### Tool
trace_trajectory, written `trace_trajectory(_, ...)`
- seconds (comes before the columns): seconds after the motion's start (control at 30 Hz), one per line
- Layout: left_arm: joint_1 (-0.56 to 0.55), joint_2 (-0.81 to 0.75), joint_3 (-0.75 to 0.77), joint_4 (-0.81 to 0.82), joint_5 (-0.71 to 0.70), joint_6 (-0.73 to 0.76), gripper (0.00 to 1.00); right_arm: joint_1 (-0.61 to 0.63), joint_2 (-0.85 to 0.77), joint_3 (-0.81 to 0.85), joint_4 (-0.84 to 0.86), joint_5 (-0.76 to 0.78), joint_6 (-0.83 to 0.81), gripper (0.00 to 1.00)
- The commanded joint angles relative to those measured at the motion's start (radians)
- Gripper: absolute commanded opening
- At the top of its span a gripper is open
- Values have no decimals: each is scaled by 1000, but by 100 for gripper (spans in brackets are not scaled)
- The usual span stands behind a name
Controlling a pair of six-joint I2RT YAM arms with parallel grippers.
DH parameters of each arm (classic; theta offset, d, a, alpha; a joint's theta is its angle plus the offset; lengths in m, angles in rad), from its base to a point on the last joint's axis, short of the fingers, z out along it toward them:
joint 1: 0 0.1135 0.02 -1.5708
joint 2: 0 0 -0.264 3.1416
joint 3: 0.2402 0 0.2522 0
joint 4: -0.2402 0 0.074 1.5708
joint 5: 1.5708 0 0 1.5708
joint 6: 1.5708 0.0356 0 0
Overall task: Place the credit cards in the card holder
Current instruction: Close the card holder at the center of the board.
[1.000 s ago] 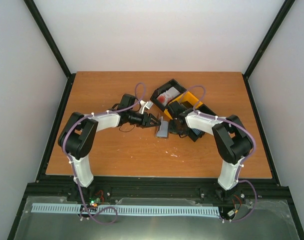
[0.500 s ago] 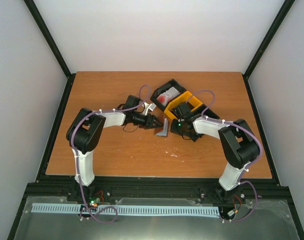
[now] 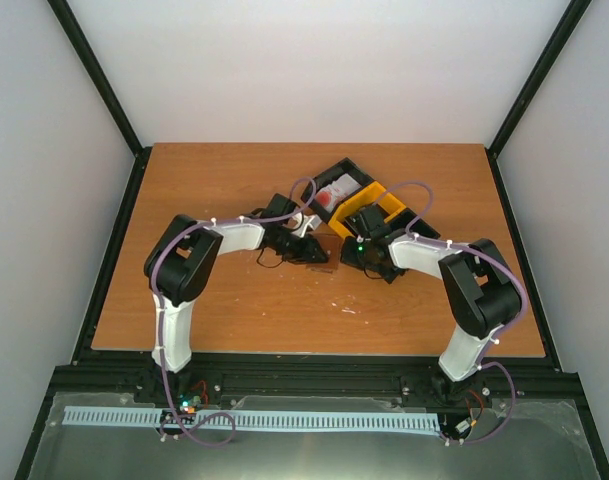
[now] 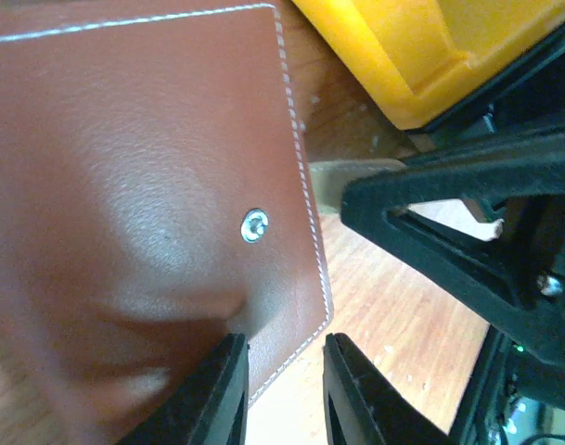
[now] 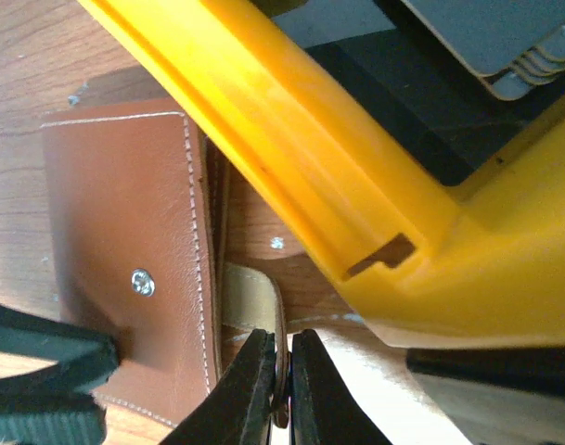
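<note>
At bottom centre, the right tool (image 5: 280, 371) pinches the snap tab (image 5: 254, 311) of the card holder (image 5: 124, 260), while the left tool (image 4: 287, 389) stands narrow astride its lower-right corner.

Yellow bin (image 5: 291, 139), black bin (image 3: 324, 172) just beside it, wooden table (image 3: 234, 300)

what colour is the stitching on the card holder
White, against the brown leather of the card holder; clearest in the left wrist view.
</note>
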Motion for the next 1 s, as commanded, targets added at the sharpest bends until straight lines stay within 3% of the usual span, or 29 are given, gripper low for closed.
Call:
trace_trajectory(0.0, 0, 14, 57, -157, -175, 26, 24, -9, 0, -6, 29, -60, -9, 5)
trace_trajectory(0.5, 8, -58, 195, -284, -406, -49, 53, -10, 57, 108, -58, -107, -125, 8)
trace_trajectory(0.8, 46, 145, 421, -390, -337, -32, 53, -14, 136, 211, -126, -149, -215, 11)
trace_trajectory(0.97, 45, 159, 367, -414, -315, -65, 48, -14, 158, 248, -144, -193, -253, 11)
